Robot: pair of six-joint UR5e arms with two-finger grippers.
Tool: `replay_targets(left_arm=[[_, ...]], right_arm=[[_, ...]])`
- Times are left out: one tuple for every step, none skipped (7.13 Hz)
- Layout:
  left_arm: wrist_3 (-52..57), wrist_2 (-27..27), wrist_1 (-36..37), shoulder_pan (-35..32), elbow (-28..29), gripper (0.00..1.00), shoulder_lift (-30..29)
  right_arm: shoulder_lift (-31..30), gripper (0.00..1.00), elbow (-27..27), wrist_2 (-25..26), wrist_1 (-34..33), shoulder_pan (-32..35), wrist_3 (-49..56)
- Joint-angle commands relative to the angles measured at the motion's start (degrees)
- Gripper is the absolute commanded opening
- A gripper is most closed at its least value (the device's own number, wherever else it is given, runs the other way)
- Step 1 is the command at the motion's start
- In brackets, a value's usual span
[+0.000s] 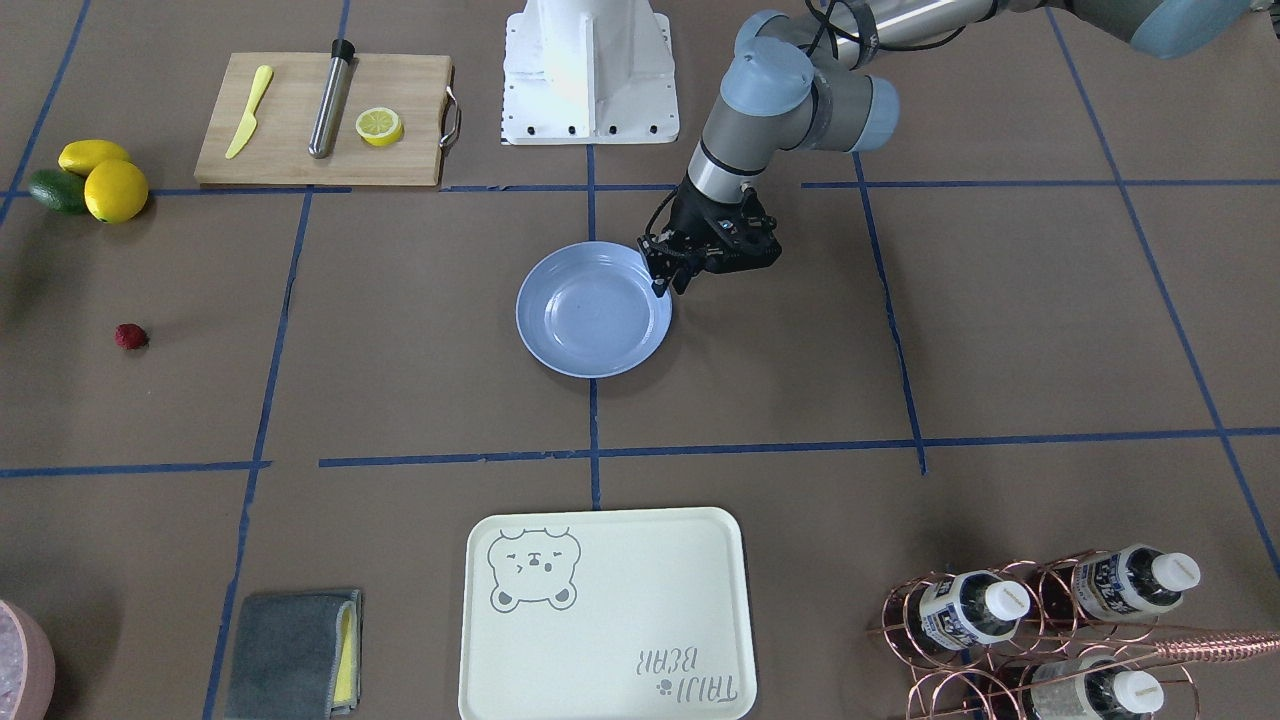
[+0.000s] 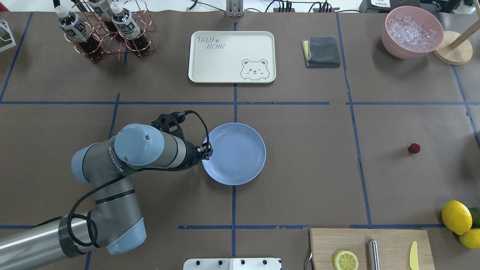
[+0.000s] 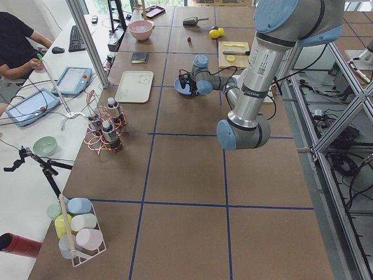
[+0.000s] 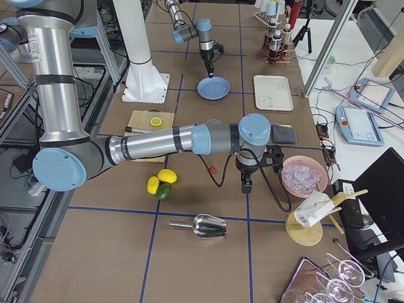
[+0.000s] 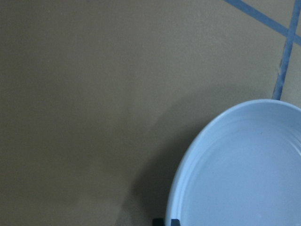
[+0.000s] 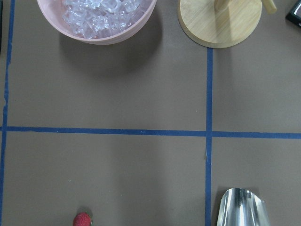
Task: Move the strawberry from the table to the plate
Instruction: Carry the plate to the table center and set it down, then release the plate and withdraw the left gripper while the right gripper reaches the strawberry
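The strawberry (image 1: 130, 336) is a tiny dark-red berry lying on the brown table (image 1: 420, 330), far out on the robot's right side (image 2: 414, 148). It also shows at the bottom edge of the right wrist view (image 6: 82, 220). The light-blue plate (image 1: 594, 345) sits empty at the table's middle (image 2: 234, 165). My left gripper (image 1: 663, 286) is at the plate's rim, its fingertips (image 5: 158, 221) close together on either side of it. My right gripper (image 4: 245, 187) shows only in the exterior right view, hanging over the table just beside the strawberry (image 4: 214, 169); whether it is open or shut I cannot tell.
A cutting board (image 2: 367, 234) with a lemon slice, a metal rod and a yellow knife lies near the robot's base. Lemons (image 2: 456, 216) sit beside it. A cream bear tray (image 2: 231, 45), grey cloth (image 2: 321, 51), pink ice bowl (image 2: 411, 32), bottle rack (image 2: 101, 32) and metal scoop (image 4: 205, 225) stand around.
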State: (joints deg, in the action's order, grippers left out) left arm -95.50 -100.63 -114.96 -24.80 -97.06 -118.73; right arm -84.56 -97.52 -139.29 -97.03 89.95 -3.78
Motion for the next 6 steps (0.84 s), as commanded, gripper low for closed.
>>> replay_targets(left_arm=[[0.31, -0.44, 0.87, -2.43, -2.15, 1.0, -0.01], [3.53, -4.1, 4.53, -5.58, -4.26, 1.0, -0.1], [7.57, -7.1, 9.53, -8.75, -6.89, 1.0, -0.27], [10.13, -7.21, 12.88, -10.34, -8.48, 1.0, -0.19], [11.9, -7.21, 13.96, -11.58, -9.28, 1.0, -0.19], [12.7, -7.39, 15.63, -13.68, -10.51, 1.0, -0.01]], right_arm=[[0.01, 1.0, -0.3, 0.24, 0.09, -2.65, -0.7], [-0.07, 1.0, -0.56, 0.33, 4.09, -5.2, -4.62], [-2.51, 1.0, -0.48, 1.55, 14.57, -9.48, -15.53], [-6.1, 1.0, -0.48, 6.35, 28.08, -15.36, -27.39], [-8.31, 1.0, -0.48, 9.62, 38.04, -20.46, -36.99], [-8.86, 1.0, -0.74, 11.04, 40.49, -24.78, -41.44]])
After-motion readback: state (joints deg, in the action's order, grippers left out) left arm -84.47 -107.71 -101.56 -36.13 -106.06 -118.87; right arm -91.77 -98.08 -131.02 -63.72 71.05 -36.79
